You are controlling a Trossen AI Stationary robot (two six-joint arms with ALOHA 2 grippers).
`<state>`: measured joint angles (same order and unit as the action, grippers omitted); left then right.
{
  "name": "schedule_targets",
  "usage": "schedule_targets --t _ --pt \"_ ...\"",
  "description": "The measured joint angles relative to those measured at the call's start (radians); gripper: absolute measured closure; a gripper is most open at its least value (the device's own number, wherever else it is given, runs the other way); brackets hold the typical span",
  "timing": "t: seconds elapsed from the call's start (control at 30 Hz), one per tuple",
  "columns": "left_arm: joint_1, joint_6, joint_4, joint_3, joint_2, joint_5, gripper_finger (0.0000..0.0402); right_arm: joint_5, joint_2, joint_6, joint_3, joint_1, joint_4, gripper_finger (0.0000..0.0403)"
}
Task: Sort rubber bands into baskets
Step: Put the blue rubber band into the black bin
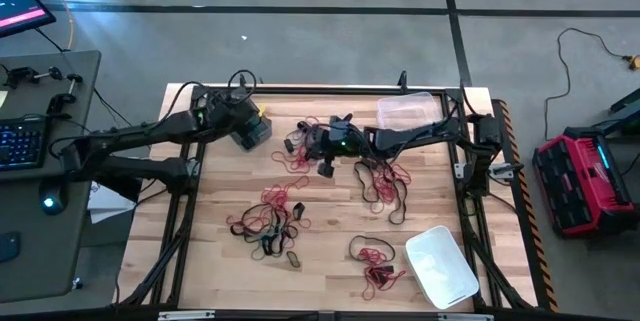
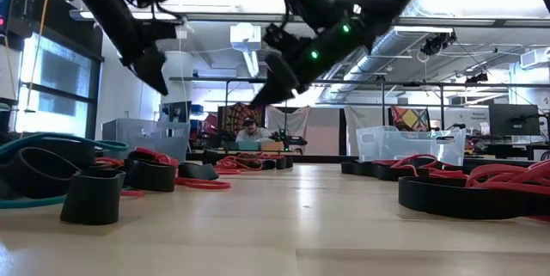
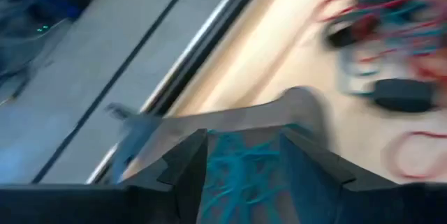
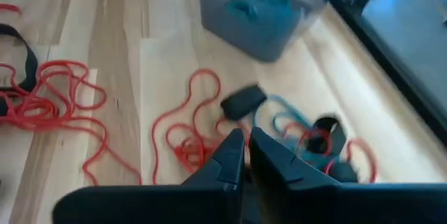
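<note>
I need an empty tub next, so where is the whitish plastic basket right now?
In the high view the whitish rectangular plastic basket sits at the table's near right corner, just right of a small pile of red rubber bands.

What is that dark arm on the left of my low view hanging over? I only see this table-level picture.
Observer: From above, the left tool hangs over the grey-tinted basket.
Visitor: What's in the basket?
Observer: That arm's wrist camera shows teal rubber bands inside it, seen between the tool's open fingers.
Visitor: And the other arm?
Observer: The right tool, its fingers almost together, hangs above red rubber bands near mid-table.
</note>
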<state>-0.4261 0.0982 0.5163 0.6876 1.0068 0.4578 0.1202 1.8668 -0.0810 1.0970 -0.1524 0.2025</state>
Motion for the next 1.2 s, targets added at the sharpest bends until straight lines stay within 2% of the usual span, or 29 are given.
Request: schedule_targets --t 0.3,0.43,0.57,0.87,1.2 --pt "0.202 0.069 0.016 0.0 -0.107 -0.42 0.0233 0.009 -0.002 0.043 -0.091 0.041 0.074 0.0398" --pt "0.32 0.059 0.014 0.0 -0.097 -0.552 0.0243 0.021 -0.002 0.051 -0.097 0.056 0.076 0.0402" --pt "0.425 -0.028 0.007 0.0 -0.057 -0.613 0.0254 0.022 -0.002 0.057 -0.098 0.06 0.074 0.0402" --pt "0.609 -0.221 -0.093 0.0 0.141 -0.614 0.0265 0.025 -0.003 0.056 -0.098 0.061 0.074 0.0402" --pt "0.651 -0.403 -0.234 0.0 0.36 -0.691 0.0257 0.025 -0.004 0.056 -0.098 0.062 0.072 0.0403"
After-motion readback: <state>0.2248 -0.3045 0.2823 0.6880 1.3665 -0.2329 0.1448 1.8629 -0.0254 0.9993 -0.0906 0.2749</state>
